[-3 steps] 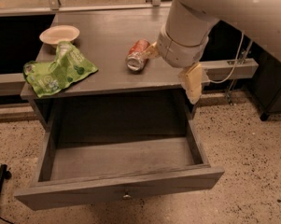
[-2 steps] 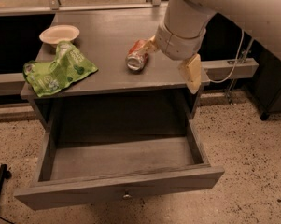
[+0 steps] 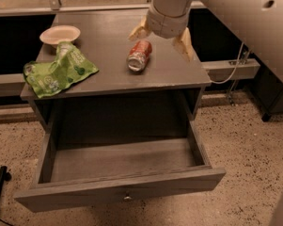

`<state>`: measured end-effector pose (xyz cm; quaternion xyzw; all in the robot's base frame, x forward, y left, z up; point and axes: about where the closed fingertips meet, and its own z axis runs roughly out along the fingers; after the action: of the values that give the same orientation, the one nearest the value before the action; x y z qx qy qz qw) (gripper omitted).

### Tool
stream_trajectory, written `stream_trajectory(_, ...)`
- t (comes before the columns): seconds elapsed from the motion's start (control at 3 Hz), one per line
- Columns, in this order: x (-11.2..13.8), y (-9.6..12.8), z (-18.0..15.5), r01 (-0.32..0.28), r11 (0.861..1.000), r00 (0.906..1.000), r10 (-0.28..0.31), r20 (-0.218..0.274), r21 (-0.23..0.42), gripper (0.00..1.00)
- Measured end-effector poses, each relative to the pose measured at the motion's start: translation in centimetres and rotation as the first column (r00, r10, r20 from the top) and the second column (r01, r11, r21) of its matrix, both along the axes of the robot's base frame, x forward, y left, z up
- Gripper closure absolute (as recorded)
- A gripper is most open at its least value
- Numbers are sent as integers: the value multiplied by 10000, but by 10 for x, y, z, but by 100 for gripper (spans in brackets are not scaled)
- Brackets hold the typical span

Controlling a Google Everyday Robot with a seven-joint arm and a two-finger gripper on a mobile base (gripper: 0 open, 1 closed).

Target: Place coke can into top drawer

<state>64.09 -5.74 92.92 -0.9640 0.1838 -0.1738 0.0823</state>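
Red and lying on its side, the coke can rests on the grey worktop just beside the tool, fingers spread wide, holding nothing, above the pulled-out top drawer.

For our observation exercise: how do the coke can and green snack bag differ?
The coke can is a red cylinder on its side; the green snack bag is crumpled. The can lies beside the open claw; the bag is far from it. Both rest on the tabletop.
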Motion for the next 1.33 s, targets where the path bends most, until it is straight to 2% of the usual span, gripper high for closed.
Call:
stream_trajectory(0.33, 28, 21, -17, -728, 9969, 9973, 729, 3, -308, 0)
stream_trajectory(0.67, 74, 36, -48, -972, 9943, 9945, 954, -432, -435, 0)
stream_trajectory(1.0, 95, 36, -62, -744, 9961, 9956, 714, -610, -478, 0)
stream_trajectory(1.33, 116, 38, -80, -171, 9976, 9954, 106, -952, -677, 18)
